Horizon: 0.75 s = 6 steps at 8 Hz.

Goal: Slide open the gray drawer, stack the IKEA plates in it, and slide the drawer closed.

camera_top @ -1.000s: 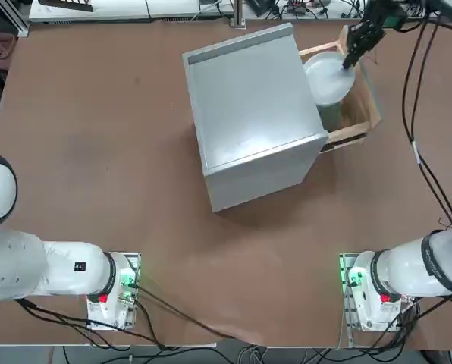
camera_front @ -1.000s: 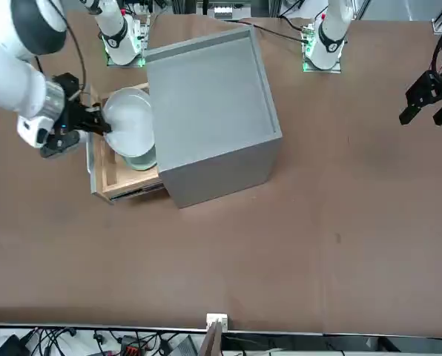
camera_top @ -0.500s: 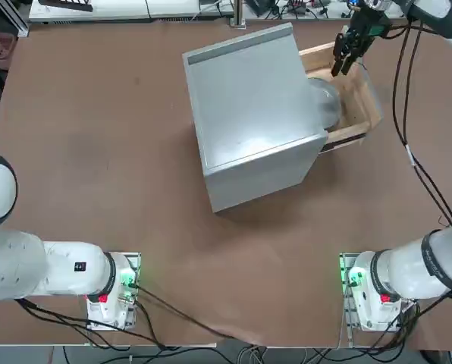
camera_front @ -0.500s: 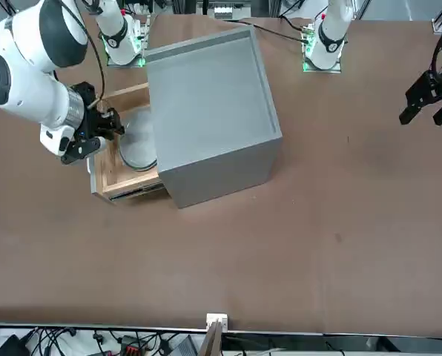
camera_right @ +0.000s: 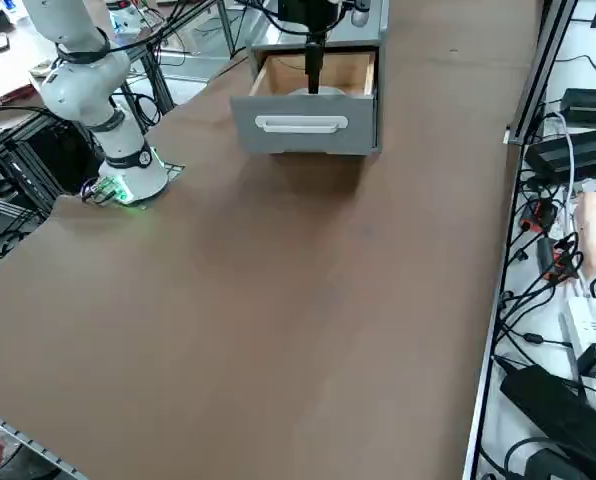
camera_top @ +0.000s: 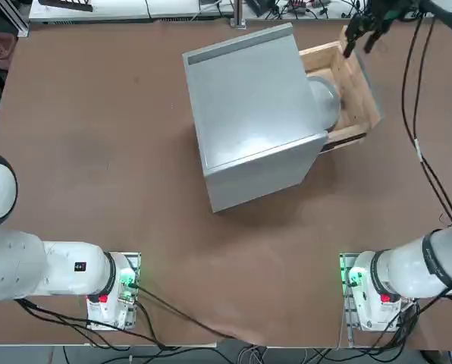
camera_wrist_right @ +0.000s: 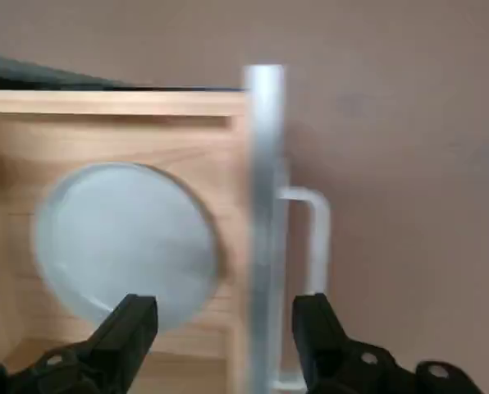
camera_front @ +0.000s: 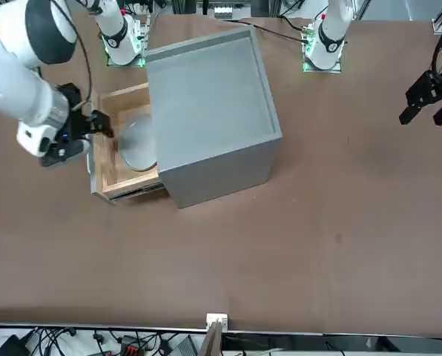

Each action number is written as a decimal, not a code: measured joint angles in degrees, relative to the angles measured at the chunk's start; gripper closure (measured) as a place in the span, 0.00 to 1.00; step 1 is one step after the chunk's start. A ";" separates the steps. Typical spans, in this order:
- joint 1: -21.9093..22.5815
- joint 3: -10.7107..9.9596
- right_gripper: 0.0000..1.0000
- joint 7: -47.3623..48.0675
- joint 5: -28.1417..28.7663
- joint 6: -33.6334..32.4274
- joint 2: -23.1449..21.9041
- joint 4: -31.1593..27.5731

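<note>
Lowering away from the fingers since a second ago, the white-gray plate is now lying in the gray drawer, while the right gripper is moving out toward the drawer's front and its fingers, nearly together half a second ago, are spreading wide. They are gripping nothing; the plate is resting inside the wooden tray, partly tucking under the edge of the cabinet in the top view. Only one disc is showing, so the mint green plate is probably sitting beneath it, though its rim is staying out of sight. Stacking is looking finished, and the next job is likely becoming the closing push. The drawer is standing open, with its pale handle jutting from the gray panel. It is promising to handle as a stiff, boxy thing running on rails, weighing little more with two small plates aboard. Shut fingers pressing squarely near the middle of the panel or on the handle would be serving best; a push off to one side could be making it bind. The plates are looking smooth, hard and perhaps brittle, so a steady push would be keeping them from sliding or knocking.
</note>
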 joint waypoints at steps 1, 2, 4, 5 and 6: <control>-2.34 -0.21 0.01 -2.88 -1.61 -1.06 -0.02 0.86; -5.24 -0.40 0.04 -6.01 -2.22 -1.77 -0.01 1.10; -10.38 -0.53 0.19 -10.74 -2.29 -2.27 0.81 0.76; -11.32 -0.54 0.41 -12.72 -2.28 -2.23 1.94 0.23; -11.36 -0.38 0.66 -13.20 -2.26 -1.90 3.36 -0.45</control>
